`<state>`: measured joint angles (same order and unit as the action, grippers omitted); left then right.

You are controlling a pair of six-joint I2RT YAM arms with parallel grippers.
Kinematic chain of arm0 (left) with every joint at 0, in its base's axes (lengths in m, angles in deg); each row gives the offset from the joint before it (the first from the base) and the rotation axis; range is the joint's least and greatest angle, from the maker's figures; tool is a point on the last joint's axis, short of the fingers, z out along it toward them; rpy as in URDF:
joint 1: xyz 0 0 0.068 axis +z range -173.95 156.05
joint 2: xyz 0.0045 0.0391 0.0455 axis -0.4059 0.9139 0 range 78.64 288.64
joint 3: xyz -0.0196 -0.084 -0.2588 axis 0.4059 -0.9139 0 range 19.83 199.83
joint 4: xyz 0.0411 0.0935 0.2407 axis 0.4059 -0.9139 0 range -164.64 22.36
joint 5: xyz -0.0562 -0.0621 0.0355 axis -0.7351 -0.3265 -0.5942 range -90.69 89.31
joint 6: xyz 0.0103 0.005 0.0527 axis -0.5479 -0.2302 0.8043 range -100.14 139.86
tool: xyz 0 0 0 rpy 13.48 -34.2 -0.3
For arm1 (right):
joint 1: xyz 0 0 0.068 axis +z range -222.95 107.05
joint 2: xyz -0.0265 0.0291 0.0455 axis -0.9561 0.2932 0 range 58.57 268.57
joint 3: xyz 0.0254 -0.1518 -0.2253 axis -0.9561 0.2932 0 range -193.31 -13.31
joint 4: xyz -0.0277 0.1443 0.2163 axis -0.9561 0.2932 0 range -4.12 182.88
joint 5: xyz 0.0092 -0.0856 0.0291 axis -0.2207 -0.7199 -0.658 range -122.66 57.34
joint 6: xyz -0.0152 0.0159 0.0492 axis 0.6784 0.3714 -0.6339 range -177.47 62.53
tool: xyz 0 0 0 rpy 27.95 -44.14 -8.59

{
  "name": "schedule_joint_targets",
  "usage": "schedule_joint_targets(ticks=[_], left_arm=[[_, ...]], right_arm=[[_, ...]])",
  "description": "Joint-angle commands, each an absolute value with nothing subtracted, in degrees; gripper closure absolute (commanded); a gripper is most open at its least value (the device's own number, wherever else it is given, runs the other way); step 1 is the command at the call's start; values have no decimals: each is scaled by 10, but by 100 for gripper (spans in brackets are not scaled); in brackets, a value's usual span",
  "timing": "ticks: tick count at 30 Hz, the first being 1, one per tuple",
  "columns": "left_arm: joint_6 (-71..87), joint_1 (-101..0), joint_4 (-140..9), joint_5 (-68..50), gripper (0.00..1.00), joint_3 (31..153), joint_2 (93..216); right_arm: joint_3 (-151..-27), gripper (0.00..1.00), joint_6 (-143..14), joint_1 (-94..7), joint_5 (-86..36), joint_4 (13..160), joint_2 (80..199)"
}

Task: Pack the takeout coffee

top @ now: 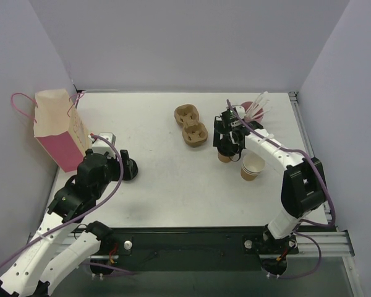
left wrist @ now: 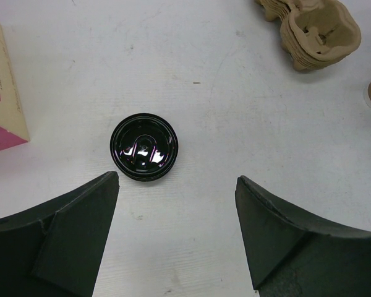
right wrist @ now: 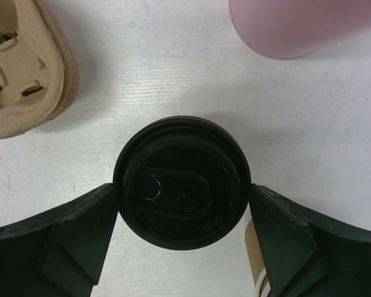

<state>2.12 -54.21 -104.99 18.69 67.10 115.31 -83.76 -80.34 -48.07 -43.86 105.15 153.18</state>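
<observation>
Overhead, the right gripper [top: 227, 147] stands over a lidded cup beside the stacked kraft cups [top: 252, 167]; the left gripper [top: 125, 167] waits near the paper bag [top: 59, 127]. Left wrist: fingers wide apart, empty, above a loose black lid [left wrist: 143, 146]. Right wrist: fingers [right wrist: 68, 238] bracket the black-lidded cup [right wrist: 182, 182], contact uncertain; thin paper probably crushes, so grip gently below the rim.

Kraft-brown paper cup [top: 252, 168], white inside; glossy black round plastic lid [left wrist: 144, 146]; pale pink tall cup [right wrist: 303, 25]; tan-and-pink paper bag [top: 60, 129]; brown moulded-pulp tray [top: 191, 125].
</observation>
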Motion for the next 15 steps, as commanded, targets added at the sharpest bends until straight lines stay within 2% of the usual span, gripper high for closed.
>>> schedule_joint_targets(ticks=[1, 3, 7, 12, 15], left_arm=[[25, -538, -1047, 213, 14, 675, 1154], [23, -538, -1049, 227, 14, 676, 1156], [29, -538, -1058, 272, 14, 704, 1174], [82, -529, -1082, 436, 14, 825, 1262], [101, -509, -1090, 459, 15, 910, 1317]], right_arm=[[-875, 9, -787, -483, -443, 1104, 1524], [-884, 3, -783, -483, -437, 1110, 1508], [-897, 1, -777, -482, -430, 1131, 1463], [-884, 1, -770, -462, -410, 1149, 1385], [-862, 1, -767, -440, -390, 1151, 1335]])
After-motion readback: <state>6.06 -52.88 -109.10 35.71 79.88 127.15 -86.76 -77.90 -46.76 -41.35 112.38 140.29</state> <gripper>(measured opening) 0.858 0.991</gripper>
